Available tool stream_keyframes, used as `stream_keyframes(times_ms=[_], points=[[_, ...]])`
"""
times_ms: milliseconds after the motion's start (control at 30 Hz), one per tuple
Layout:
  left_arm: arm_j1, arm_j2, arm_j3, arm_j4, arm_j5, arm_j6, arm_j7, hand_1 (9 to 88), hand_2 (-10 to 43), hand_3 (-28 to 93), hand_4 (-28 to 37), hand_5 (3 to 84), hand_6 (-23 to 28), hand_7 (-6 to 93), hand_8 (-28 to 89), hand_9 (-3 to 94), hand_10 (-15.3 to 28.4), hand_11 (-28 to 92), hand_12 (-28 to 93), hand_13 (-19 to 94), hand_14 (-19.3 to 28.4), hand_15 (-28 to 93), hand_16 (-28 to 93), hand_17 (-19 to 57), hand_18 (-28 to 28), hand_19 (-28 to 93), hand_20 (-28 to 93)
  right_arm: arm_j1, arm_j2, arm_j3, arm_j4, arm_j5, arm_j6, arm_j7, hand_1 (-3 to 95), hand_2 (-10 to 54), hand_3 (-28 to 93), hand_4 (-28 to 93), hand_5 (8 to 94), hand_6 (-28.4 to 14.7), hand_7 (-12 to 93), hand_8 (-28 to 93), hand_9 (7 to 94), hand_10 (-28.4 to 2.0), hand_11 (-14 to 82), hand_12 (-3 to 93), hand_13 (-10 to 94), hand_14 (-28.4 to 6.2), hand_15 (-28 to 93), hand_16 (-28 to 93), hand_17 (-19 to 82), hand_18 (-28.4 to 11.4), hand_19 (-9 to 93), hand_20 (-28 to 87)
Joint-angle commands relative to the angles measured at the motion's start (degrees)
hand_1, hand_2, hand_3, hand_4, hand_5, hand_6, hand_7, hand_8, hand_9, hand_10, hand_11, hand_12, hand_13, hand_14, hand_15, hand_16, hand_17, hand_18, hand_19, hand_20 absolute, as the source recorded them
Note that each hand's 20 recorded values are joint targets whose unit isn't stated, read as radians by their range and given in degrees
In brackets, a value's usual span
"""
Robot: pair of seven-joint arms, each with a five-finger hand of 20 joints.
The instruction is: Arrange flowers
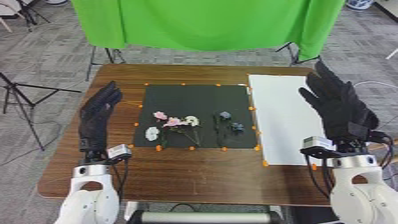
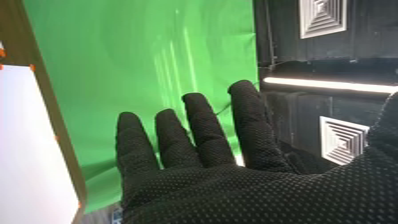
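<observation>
Flowers (image 1: 173, 121) left of right hand (image 1: 343, 109)

One brown table (image 1: 204, 175) bears one dark mat (image 1: 182, 99), one white sheet (image 1: 282, 115), two pink flowers (image 1: 160, 115), two white flowers (image 1: 152, 133) and two bluish flowers (image 1: 237, 127). There is one green cloth (image 1: 213, 25).

The room was bright. A long white lamp (image 2: 333, 86) glowed on the dark ceiling (image 2: 311, 65). Pale, shiny streaks ran along the green cloth (image 2: 115, 65), and a soft shadow fell on it near the table (image 1: 204, 175). The paper (image 1: 282, 110) looked very bright, and the mat (image 1: 182, 100) looked dark.
</observation>
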Motion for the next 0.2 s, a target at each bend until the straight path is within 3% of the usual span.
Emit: stream_keyframes(times_ms=[33, 200], points=[[0.95, 0.75, -0.10, -0.76, -1.52, -0.14, 0.68, 25.4, -9.5, 69, -27.8, 44.7, 2.2, 10.8, -8, 41.9, 12.3, 15, 10, 36, 14.8, 13, -1, 9.9, 10.5, 12, 16, -0.40, 0.19, -0.18, -0.09, -0.97, 0.14, -0.90, -2.2, -6.9, 73, -21, 36.0, -0.1, 5, -7, 32.3, -13.1, 2.0, 9.7, 17, -14.7, -3, 16, 7, -15.4, 4, 20], [2.13, -0.07, -0.37, -1.50, -1.07, 0.03, 0.68, 25.2, -9.5, 69, -27.7, 45.0, 2.2, 11.0, -8, 42.0, 12.3, 15, 10, 36, 14.9, 13, -1, 9.9, 10.4, 12, 16, -0.26, 0.22, -0.35, -0.10, -0.60, -0.07, -0.40, -2.4, -6.5, 73, -22, 36.2, -0.2, 5, -7, 32.5, -13.0, 2.1, 9.7, 18, -14.6, -2, 16, 7, -15.4, 3, 20]])
